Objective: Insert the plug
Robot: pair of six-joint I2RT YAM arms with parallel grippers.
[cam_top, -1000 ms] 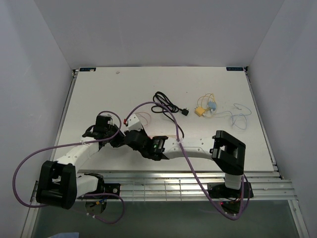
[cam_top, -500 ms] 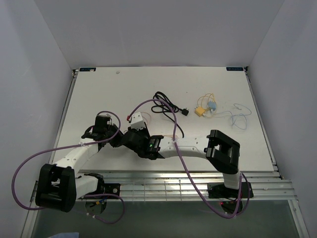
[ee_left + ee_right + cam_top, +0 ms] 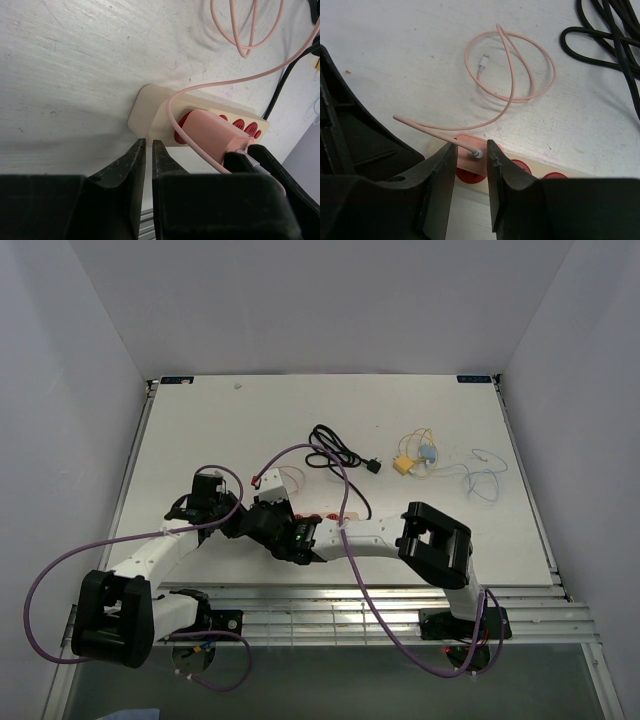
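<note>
I see the pink plug standing on the cream power strip, right of centre in the left wrist view. My right pincer is still closing around it at the bottom middle of its own view. My left pincer is all but closed on nothing, its tips just beside the strip's end on the desk.
</note>
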